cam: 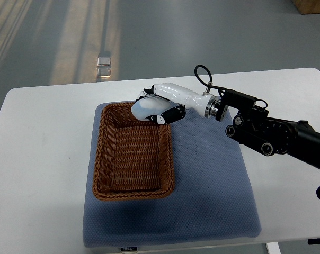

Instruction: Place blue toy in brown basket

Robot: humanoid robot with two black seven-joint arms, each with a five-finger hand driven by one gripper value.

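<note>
Top view showed the right robot hand (156,108) over the brown basket (133,188)'s far rim, fingers curled, holding a pale blue toy.

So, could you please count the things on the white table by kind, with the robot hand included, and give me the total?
Brown wicker basket: 1
Blue-grey mat under the basket: 1
Right hand, over the basket's far rim: 1
Blue toy: 1, held in the right hand
Total: 4

One steep overhead view of the table (43,137).
</note>
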